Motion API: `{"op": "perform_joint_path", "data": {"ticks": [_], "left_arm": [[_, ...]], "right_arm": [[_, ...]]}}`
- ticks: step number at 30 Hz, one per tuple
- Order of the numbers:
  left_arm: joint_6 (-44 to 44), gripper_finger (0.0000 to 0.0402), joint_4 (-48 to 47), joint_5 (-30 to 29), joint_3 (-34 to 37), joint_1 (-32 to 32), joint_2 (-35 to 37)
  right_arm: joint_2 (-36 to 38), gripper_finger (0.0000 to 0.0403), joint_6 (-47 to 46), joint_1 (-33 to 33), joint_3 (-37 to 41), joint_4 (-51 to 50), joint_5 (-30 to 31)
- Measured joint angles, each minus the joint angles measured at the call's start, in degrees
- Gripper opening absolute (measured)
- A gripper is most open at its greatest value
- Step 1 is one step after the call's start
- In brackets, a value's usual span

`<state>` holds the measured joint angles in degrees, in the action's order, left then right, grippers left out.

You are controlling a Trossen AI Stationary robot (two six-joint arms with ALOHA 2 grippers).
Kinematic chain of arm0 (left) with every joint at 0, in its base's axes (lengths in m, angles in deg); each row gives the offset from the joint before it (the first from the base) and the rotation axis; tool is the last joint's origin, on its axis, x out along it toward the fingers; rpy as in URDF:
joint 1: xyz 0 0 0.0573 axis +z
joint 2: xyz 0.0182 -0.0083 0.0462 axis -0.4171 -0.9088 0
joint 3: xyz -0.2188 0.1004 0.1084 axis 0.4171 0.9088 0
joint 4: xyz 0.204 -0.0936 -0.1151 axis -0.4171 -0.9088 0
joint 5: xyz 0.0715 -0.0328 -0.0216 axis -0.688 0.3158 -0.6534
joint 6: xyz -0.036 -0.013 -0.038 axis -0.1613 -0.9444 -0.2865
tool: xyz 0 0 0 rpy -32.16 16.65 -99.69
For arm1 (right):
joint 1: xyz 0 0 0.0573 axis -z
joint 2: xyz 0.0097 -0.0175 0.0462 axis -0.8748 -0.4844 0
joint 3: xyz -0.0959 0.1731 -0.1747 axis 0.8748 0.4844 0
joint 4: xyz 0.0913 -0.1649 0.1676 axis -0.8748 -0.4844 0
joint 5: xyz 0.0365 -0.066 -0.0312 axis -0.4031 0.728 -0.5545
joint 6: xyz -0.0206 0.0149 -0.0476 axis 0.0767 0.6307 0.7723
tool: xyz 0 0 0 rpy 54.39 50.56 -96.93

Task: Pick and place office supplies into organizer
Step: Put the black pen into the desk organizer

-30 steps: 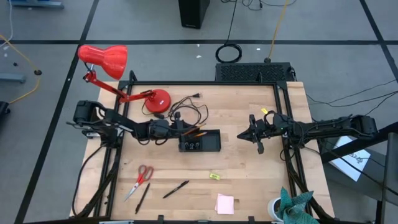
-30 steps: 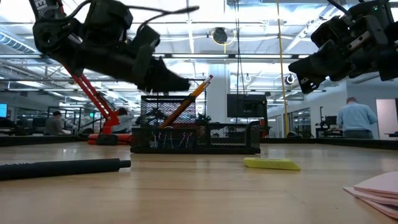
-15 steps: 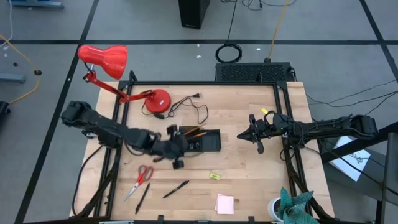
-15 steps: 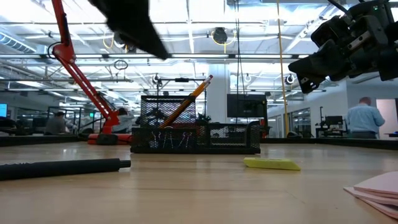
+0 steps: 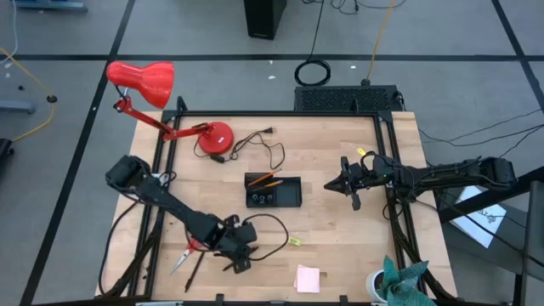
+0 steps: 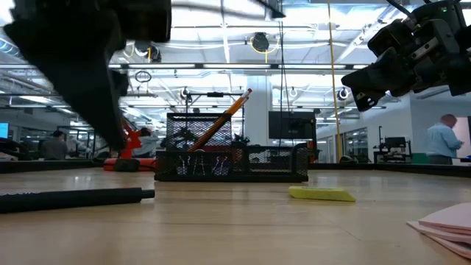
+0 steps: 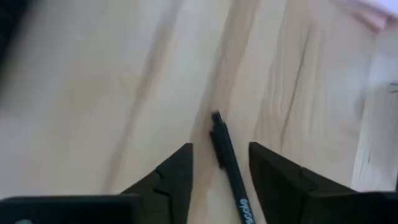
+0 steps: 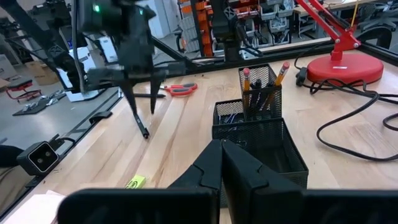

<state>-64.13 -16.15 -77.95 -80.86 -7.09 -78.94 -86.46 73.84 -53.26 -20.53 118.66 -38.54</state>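
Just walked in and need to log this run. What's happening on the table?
The left end effector, open, hovers over a dark pen lying on the table's near side, fingers either side of it. The organizer already holds orange pencils. The right end effector waits shut, off to the organizer's right.

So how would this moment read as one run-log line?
left gripper: open, straddling black pen | right gripper: shut, idle | organizer: pencils inside
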Motion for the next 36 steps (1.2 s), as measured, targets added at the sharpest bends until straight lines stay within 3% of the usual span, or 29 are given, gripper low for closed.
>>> {"op": "perform_joint_path", "data": {"ticks": [8, 13, 28, 36], "left_arm": [[-2.7, 0.0248, 5.0, 6.3, 0.0, 0.0, -4.1], [-3.4, 0.0262, 4.7, 5.1, -0.2, 0.0, -6.0], [8.0, 0.0175, -3.1, -4.6, -0.6, -0.6, -10.1], [8.6, 0.0106, -3.9, -5.4, -0.5, -0.3, -10.1]], "right_arm": [[0.0, 0.0004, 0.0, 0.0, 0.0, 0.0, 0.0], [0.0, 0.0004, 0.0, 0.0, 0.0, 0.0, 0.0], [0.0, 0.0004, 0.0, 0.0, 0.0, 0.0, 0.1], [0.0, 0.0004, 0.0, 0.0, 0.0, 0.0, 0.1]]}}
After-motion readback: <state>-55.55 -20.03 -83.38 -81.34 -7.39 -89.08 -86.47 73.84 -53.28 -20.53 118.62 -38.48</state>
